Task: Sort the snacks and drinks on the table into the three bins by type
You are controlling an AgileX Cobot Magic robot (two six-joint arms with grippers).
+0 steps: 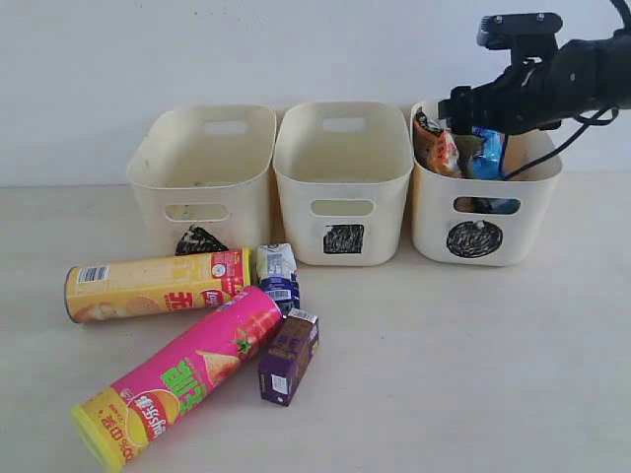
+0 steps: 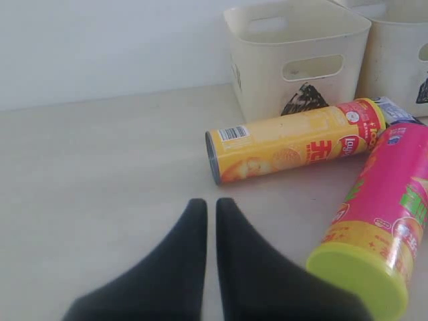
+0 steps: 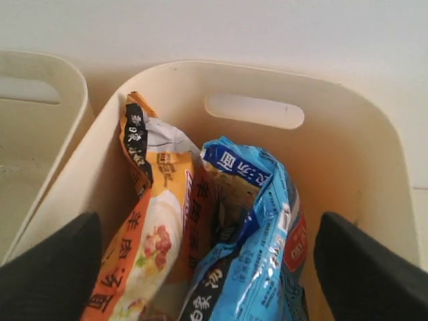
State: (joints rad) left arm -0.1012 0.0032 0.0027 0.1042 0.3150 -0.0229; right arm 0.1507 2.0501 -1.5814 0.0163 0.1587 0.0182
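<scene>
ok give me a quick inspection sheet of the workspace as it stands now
surface: beige table, no spills seen
job's things: yellow tube and pink tube lying on the table; blue-white carton and purple carton beside them; orange packet and blue packet in the right bin; nothing seen in the left bin or middle bin
clutter: nothing seen
hands: left hand shut, empty, over bare table; right hand open above the right bin
cables: black cable hangs from the right arm over the right bin's opening
surroundings: plain white wall
</scene>
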